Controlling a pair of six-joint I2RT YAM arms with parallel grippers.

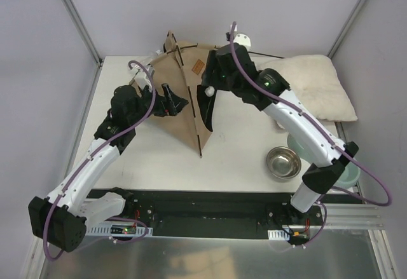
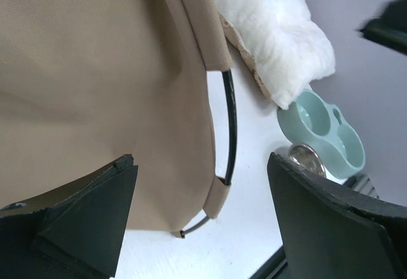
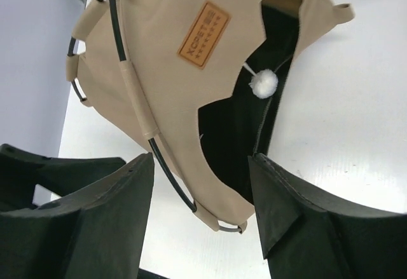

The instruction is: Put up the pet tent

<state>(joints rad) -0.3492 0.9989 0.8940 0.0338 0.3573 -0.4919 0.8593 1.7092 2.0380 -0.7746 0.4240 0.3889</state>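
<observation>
Overhead and wrist views of a white desk (image 1: 235,158) with two robot arms reaching in from its near edge.

On the left, the left gripper (image 2: 202,160) sits against the left side of the pet tent (image 1: 184,104). Its two dark fingers (image 2: 82,215) are spread wide. Tan fabric and a thin black pole (image 2: 230,120) fill the space between them, and nothing is pinched.

The pet tent sits at the middle of the desk's far edge, a little left of centre. It is tan, partly raised and leaning, and its lower point reaches toward the centre of the desk. A small brown label (image 3: 203,34) is sewn on its upper panel. Black poles run through fabric sleeves along its edges. The doorway shows a dark inside, where a white pom-pom (image 3: 263,83) hangs on a string.

Just right of the tent, the right gripper (image 3: 202,158) hovers above the doorway side. Its fingers are apart and empty.

Further right, a steel bowl (image 1: 283,163) rests near the desk's near right corner. A mint-green double feeding dish (image 2: 324,133) lies just beside it, partly hidden under the right arm. A fluffy off-white pillow (image 1: 318,88) lies in the far right corner.
</observation>
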